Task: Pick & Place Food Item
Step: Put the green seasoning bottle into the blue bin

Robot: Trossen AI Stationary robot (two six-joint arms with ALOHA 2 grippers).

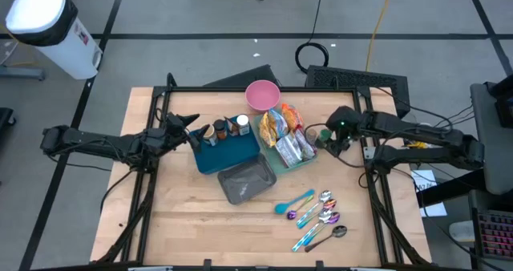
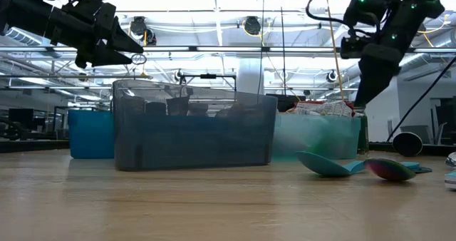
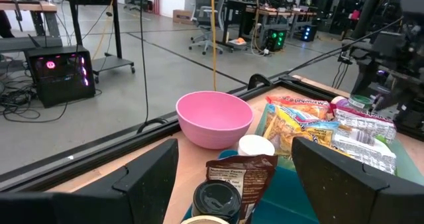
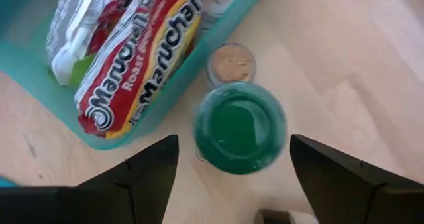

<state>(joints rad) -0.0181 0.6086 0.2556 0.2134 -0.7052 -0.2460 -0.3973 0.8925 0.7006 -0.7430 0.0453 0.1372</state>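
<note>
The right pincer is hanging wide over a green-lidded jar beside the teal tray; the left pincer is gaping wide over the blue bin.

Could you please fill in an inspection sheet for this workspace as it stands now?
Surface: wooden table, bare at its front left.
Job's things: ramen packets in teal tray; green-lidded jar beside it on the table; spice jars in blue bin.
Clutter: pink bowl, grey bin, spoons.
Grippers: left gripper open above blue bin; right gripper open over green-lidded jar.
Cables: black coil and yellow cord on floor.
Surroundings: white bin.
</note>
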